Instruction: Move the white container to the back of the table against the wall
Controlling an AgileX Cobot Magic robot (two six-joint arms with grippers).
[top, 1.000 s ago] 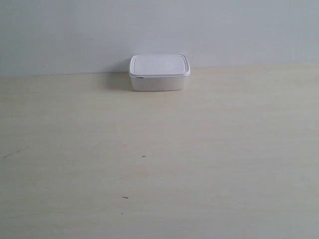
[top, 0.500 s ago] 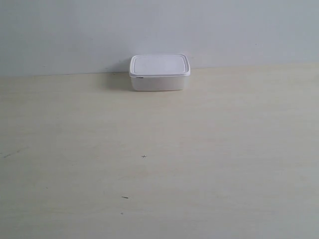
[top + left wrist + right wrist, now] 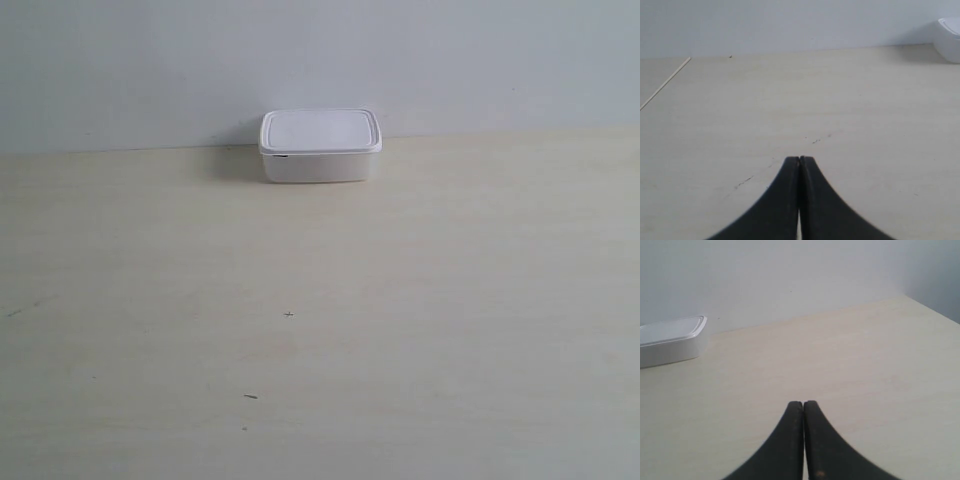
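Note:
The white container (image 3: 320, 146), a small lidded box, stands at the far edge of the table (image 3: 320, 330), its back against the wall (image 3: 320, 60). No arm shows in the exterior view. In the left wrist view my left gripper (image 3: 799, 159) is shut with nothing in it, well above bare table, and the white container (image 3: 950, 40) is far off by the wall (image 3: 790, 22). My right gripper (image 3: 803, 403) is also shut and holds nothing; the white container (image 3: 671, 340) lies well away from it, at the wall (image 3: 790, 275).
A few tiny dark specks (image 3: 289, 315) mark the table's middle. The table's side edge (image 3: 665, 82) appears in the left wrist view. A corner where two walls meet (image 3: 905, 290) shows in the right wrist view.

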